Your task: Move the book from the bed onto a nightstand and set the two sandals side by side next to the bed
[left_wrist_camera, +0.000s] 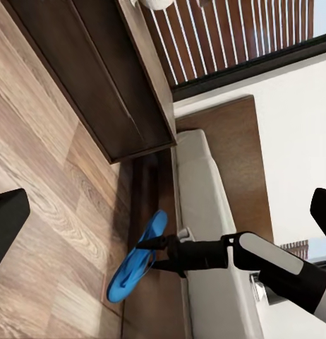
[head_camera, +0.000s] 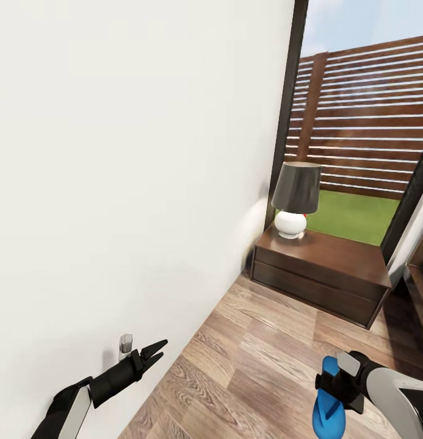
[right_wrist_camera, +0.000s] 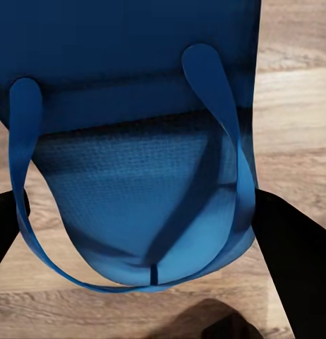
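At 7 o'clock, the left gripper is held up by the white wall, its fingers open, holding nothing. The nightstand is seen at 4 o'clock. At 5 o'clock, a blue sandal is clamped in the right gripper over the wooden floor.

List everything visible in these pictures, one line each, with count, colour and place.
sandal: one, bright blue, held above the floor in the right gripper.
nightstand: one, dark reddish-brown, against the white wall.
lamp: one, black shade, white round base, on the nightstand.
bed: one, light-grey mattress, beside the nightstand.
floor: wood planks, brown.
fence: brown slats, outside beyond the grass.
left gripper: black, jaws open, empty, near the wall.
right gripper: black, jaws shut on the sandal.
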### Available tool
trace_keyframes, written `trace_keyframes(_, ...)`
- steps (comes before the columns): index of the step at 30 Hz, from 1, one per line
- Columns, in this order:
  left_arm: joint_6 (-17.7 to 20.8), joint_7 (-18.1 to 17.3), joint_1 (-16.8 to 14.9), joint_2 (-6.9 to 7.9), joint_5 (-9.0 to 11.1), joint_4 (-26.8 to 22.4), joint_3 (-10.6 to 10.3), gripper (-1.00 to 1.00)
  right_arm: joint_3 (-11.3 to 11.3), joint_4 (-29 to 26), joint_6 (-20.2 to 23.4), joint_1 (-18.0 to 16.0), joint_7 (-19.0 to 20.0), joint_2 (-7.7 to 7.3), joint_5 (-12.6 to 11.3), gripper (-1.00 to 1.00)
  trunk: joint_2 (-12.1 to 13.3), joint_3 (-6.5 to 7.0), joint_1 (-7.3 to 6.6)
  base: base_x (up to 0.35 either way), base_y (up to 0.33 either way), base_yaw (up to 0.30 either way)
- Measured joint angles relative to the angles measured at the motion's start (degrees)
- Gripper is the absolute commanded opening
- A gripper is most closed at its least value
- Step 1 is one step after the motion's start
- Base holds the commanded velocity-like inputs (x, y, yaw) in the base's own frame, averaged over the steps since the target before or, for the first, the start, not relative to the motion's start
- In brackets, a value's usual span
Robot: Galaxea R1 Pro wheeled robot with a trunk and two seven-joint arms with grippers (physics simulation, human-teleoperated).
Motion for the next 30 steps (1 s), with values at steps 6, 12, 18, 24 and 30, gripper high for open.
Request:
trace_keyframes(6,0.0,-0.1,0.0,0.06,0.1,0.0,0.0,1.00,0.0,0.0,0.0,0.1,0.0,0.00,0.0,-1.00,0.0,0.00,0.00,0.000,0.000,0.000)
trace_keyframes(12,0.0,-0.1,0.0,0.05,0.1,0.0,0.0,1.00,0.0,0.0,0.0,0.1,-0.1,0.00,-0.1,-1.00,0.0,0.00,0.00,0.000,0.000,0.000)
trace_keyframes(18,0.0,-0.1,0.0,0.01,0.1,0.0,0.0,1.00,0.0,0.0,0.0,0.1,0.3,0.00,-0.3,-1.00,0.0,0.00,0.00,0.000,0.000,0.000)
trace_keyframes(24,0.0,0.0,0.0,0.00,0.1,0.0,0.0,1.00,0.0,0.0,0.0,0.1,0.6,-0.05,-0.4,-1.00,0.0,0.00,0.00,0.000,0.000,0.000)
trace_keyframes(30,0.0,0.0,0.0,0.00,0.1,0.0,0.0,1.00,0.0,-0.1,0.0,0.1,0.6,-0.01,-0.4,-1.00,0.0,0.00,0.00,0.000,0.000,-0.017)
